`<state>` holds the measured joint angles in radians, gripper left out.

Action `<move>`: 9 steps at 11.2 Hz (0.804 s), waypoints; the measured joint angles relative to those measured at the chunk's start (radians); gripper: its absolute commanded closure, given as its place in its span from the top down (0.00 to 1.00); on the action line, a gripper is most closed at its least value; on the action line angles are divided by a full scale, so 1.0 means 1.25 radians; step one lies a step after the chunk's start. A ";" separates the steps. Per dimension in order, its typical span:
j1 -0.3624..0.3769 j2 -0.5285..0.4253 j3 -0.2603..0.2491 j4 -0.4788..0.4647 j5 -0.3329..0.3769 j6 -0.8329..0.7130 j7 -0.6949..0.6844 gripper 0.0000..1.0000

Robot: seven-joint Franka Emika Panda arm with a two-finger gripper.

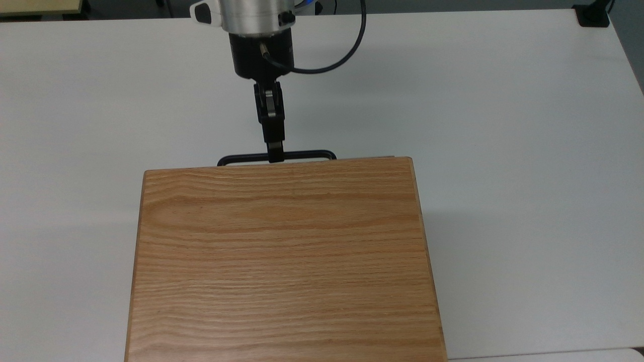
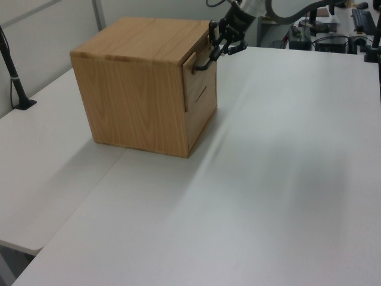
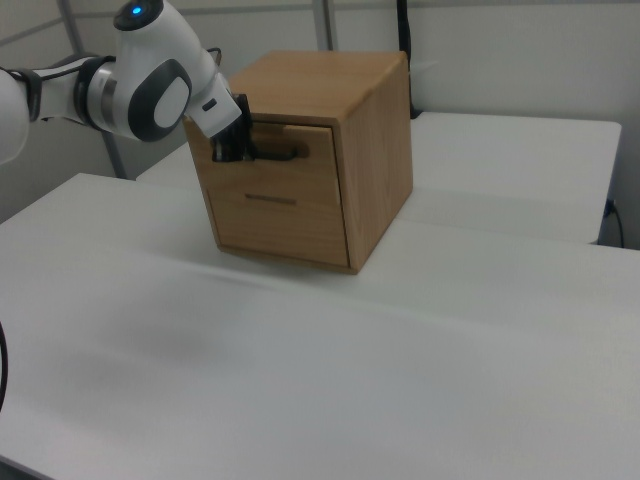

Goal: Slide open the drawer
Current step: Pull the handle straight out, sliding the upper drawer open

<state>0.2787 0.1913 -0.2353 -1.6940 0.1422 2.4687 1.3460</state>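
At upper centre of the top view, the gripper (image 1: 274, 153) is clamped on the black bar handle (image 1: 302, 154) of the top drawer (image 2: 198, 70) — slightly out of the oak cabinet (image 1: 282, 261); no writing is legible.

White tabletops (image 2: 286, 179), pale partition wall (image 3: 500, 50), cluttered desks (image 2: 333, 30) behind

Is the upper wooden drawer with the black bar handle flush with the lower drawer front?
No, in the left view the upper drawer juts out past the lower drawer front.
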 measured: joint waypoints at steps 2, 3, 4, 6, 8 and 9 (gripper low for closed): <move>0.001 -0.058 0.000 -0.069 0.000 0.000 -0.007 0.00; 0.002 -0.086 0.001 -0.102 0.000 0.000 -0.015 0.00; 0.002 -0.122 0.001 -0.142 0.000 0.000 -0.031 0.00; 0.002 -0.189 0.001 -0.218 0.000 0.000 -0.048 0.00; 0.002 -0.250 0.001 -0.283 0.000 -0.002 -0.058 0.00; 0.002 -0.280 0.000 -0.308 0.000 -0.019 -0.066 0.00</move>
<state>0.2810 -0.1582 -0.2358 -2.0790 0.1421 2.4444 1.2641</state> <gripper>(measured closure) 0.855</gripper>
